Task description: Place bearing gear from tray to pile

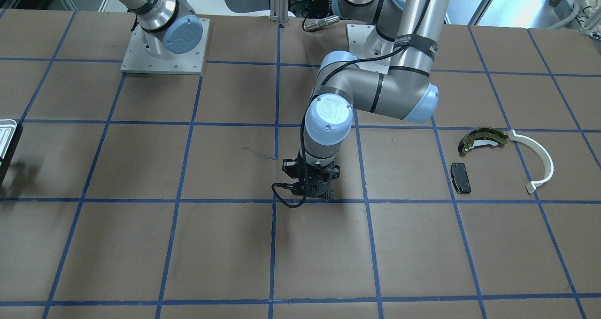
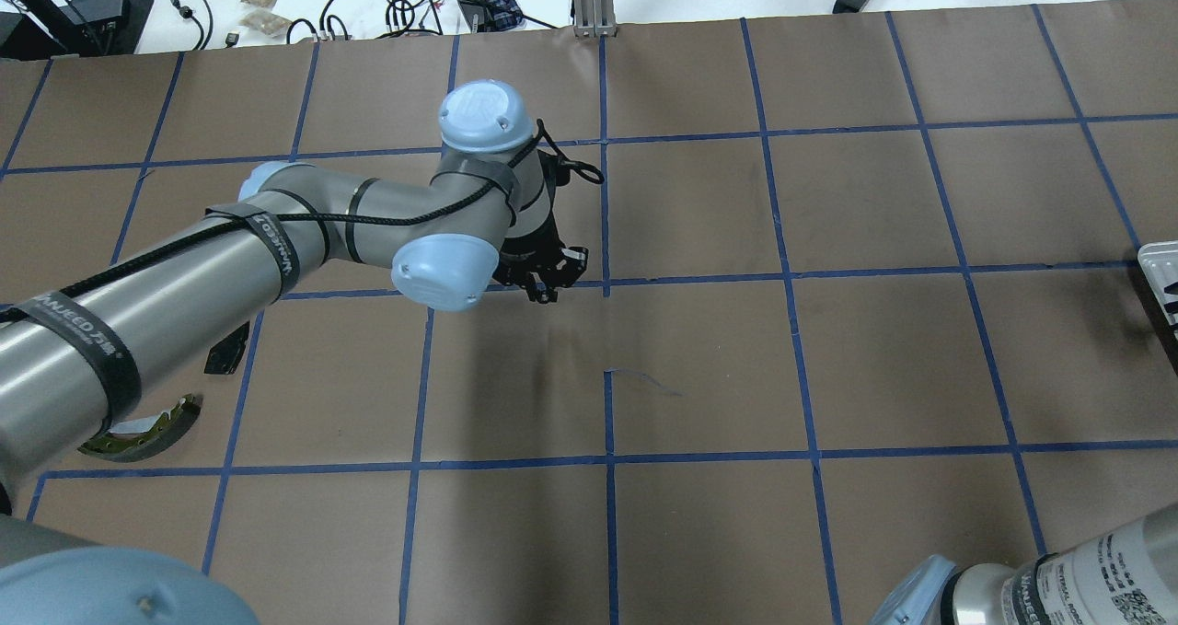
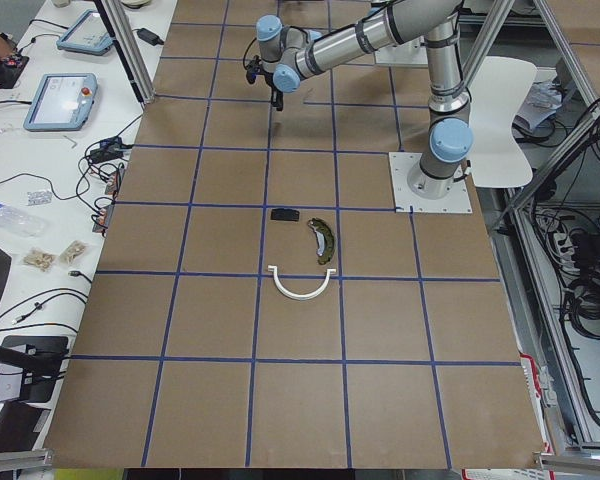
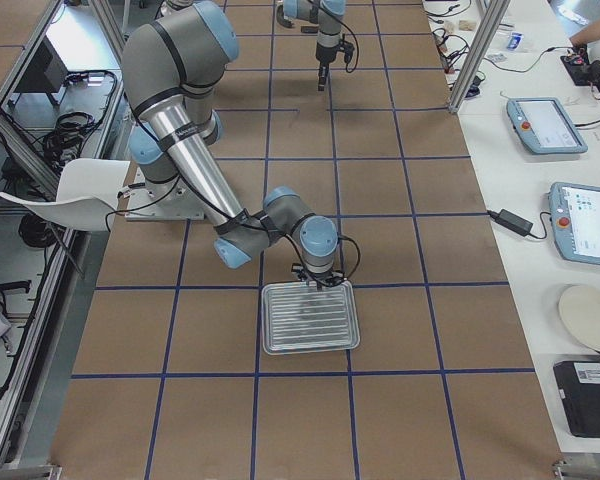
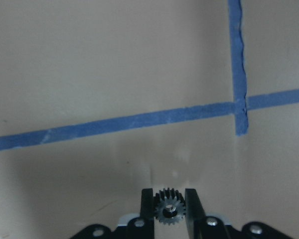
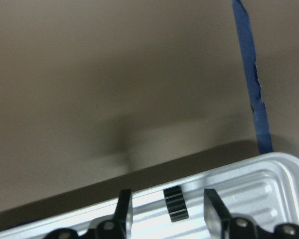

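Observation:
My left gripper is shut on a small dark toothed bearing gear and holds it above the brown table near a blue tape crossing. It hangs at mid-table, away from the pile: an olive-brass brake shoe, a white plastic arc and a black brake pad. My right gripper is open over the edge of the silvery ribbed tray. A second small dark gear lies on the tray between its fingers, touching neither.
The tray sits at the table's right end, only its edge showing in the overhead view. Blue tape lines grid the brown table. The left arm's elbow hangs over the left half, partly covering the pile.

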You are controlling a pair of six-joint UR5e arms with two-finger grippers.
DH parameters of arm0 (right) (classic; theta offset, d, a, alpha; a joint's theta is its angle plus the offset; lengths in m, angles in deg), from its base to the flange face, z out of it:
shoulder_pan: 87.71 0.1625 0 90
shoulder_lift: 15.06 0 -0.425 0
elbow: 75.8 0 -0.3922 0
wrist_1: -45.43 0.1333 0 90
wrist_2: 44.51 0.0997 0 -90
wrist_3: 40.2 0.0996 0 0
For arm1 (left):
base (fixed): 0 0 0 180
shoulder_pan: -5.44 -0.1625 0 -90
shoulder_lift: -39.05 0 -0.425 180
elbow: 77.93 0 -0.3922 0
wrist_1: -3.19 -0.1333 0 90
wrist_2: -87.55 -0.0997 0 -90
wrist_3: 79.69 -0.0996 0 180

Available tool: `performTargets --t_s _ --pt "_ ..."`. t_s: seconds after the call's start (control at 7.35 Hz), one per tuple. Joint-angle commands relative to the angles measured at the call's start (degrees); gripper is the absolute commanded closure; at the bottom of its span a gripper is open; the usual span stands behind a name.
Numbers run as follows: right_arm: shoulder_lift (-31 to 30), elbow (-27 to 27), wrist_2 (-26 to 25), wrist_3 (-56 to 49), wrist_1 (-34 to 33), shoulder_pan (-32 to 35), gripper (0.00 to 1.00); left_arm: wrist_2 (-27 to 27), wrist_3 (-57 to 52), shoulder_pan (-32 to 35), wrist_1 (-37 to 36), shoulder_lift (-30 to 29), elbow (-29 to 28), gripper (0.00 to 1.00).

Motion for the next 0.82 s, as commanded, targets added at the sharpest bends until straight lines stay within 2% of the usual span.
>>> performTargets --t_s 0.0,0.27,0.54,0.68 --pt "-0.1 0.1 0.1 0.1 0.1 0.1 0.68 -0.1 -8.0 -9.6 11.9 2.7 -7.9 1.0" --pt "-0.4 0.6 -0.5 3.2 0.0 0.2 0.86 -2.0 -22.1 -21.0 15.5 4.4 -8.7 1.0" --pt "-0.7 0.3 -0.8 7.0 -1.3 0.5 0.94 -3.8 -26.3 -32.0 17.7 4.9 -6.7 1.0" --pt "-2.2 0.3 -0.2 9.4 -1.6 0.8 0.96 -3.7 -33.7 -37.8 16.9 4.7 -5.4 1.0"
